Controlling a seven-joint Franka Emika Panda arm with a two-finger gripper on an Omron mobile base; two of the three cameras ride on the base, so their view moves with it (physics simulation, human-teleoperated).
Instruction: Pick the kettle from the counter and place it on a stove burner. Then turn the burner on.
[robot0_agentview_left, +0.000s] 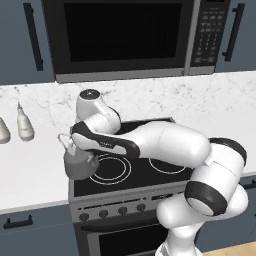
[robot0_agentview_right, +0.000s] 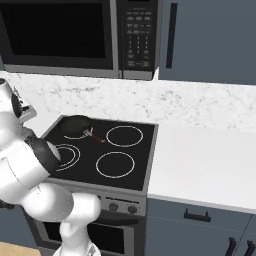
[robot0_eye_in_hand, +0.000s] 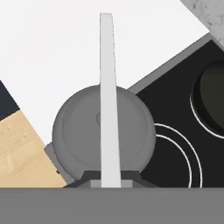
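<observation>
The kettle (robot0_agentview_left: 79, 164) is held by its wire handle in the clamped gripper (robot0_agentview_left: 70, 142), hanging over the cooktop's left edge. It should be carried right and centred over the double-ring stove burner (robot0_agentview_left: 111, 168) before being lowered gently.

The arm (robot0_agentview_left: 170, 142) is built of smooth, glossy white rounded shells, joined by dark bands (nearly black) at each joint; one round dark cap is seen.

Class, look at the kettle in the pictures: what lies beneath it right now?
The kettle, held by its handle in the shut gripper, hangs over the stove's front left corner, partly over the counter and near the double-ring burner. The stove edge directly beneath is covered.
</observation>
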